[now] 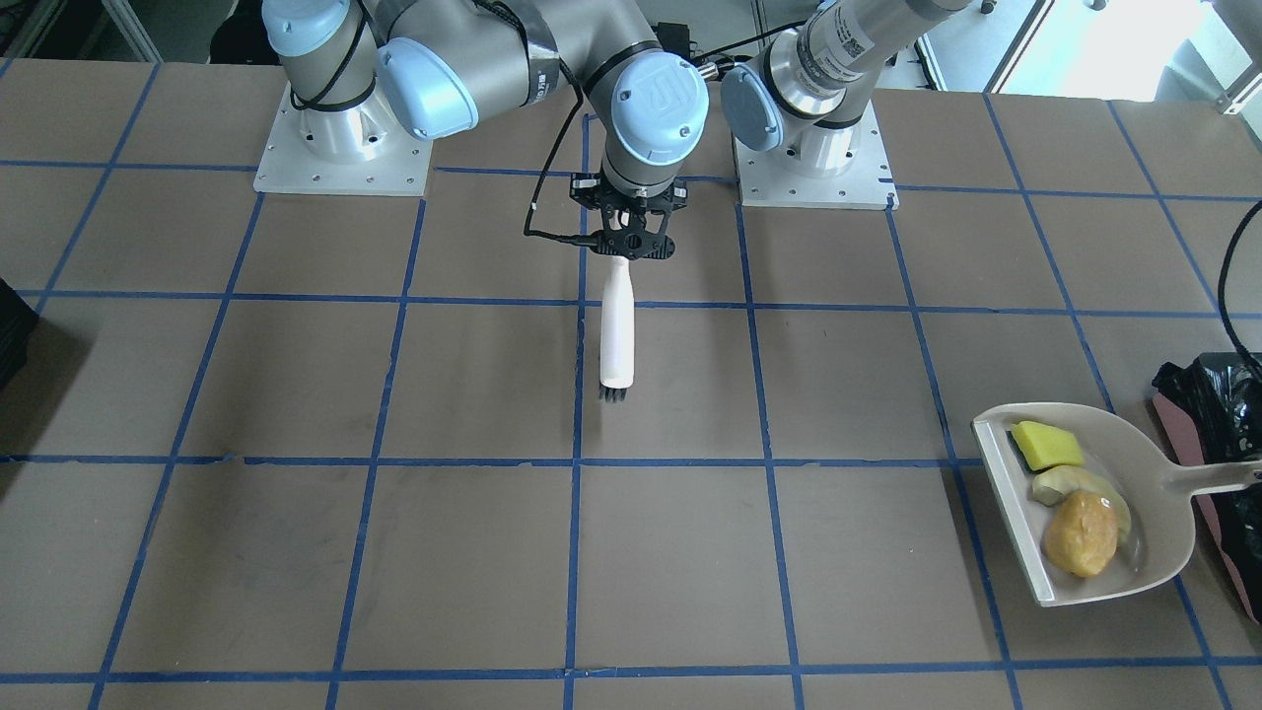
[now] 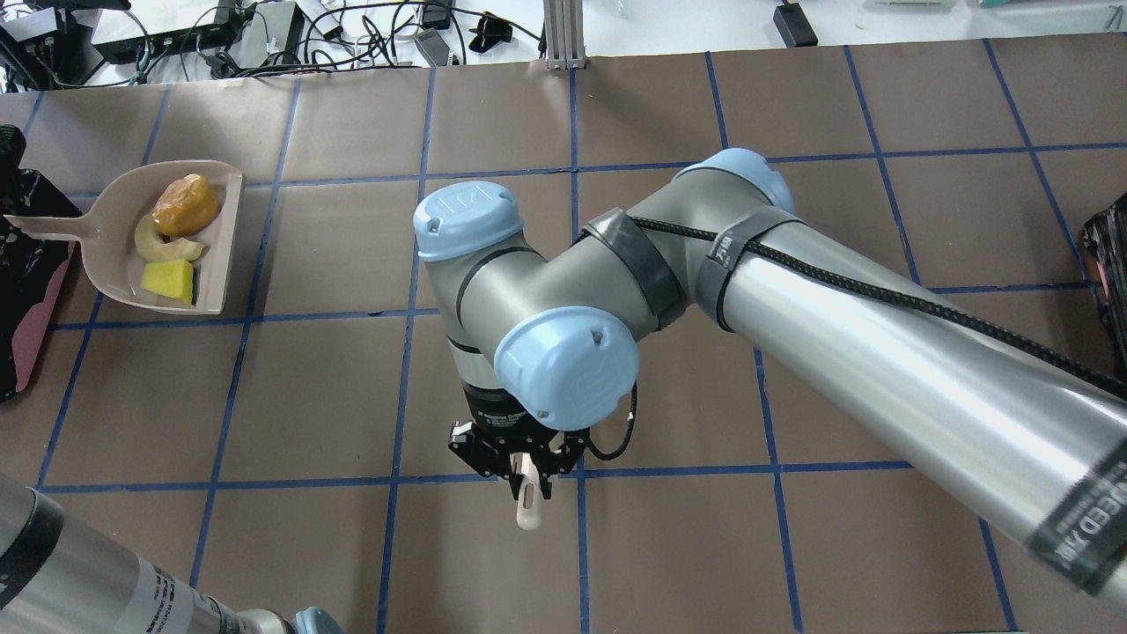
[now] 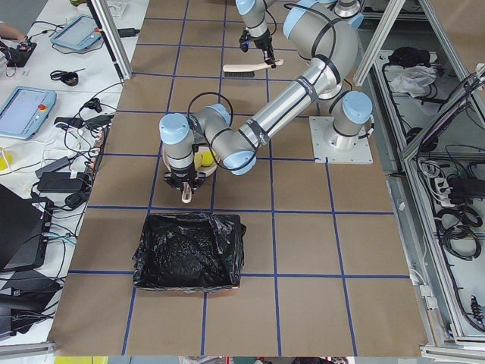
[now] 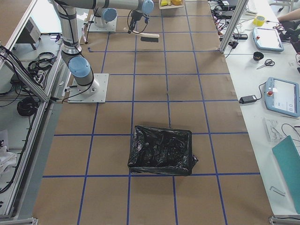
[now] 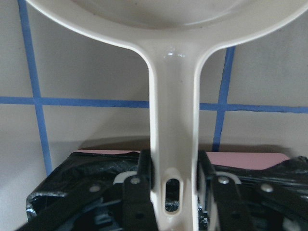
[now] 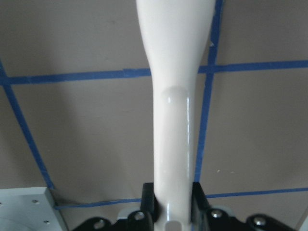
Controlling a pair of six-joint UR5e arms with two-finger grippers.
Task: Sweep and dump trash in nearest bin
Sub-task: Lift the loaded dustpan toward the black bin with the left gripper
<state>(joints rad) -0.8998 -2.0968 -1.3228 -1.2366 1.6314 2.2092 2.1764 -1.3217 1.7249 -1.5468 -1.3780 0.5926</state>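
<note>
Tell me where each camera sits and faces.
Front-facing: across the table, looking down at both arm bases; right tool gripping the brush.
Overhead: behind the shoulders, looking forward and down; right arm dominates.
Exterior left: table's left end; left tool near, by the bin.
Exterior right: opposite end; right arm near.
Left wrist: above the left tool, looking along the dustpan handle.
Right wrist: same, along the brush handle.
Shared: front-facing and overhead both show trash in the dustpan.

bin (image 1: 1218, 399): cut by right edge | dustpan (image 1: 1165, 552) handle end: out of frame | brush (image 1: 617, 335) bristles: mostly hidden
</note>
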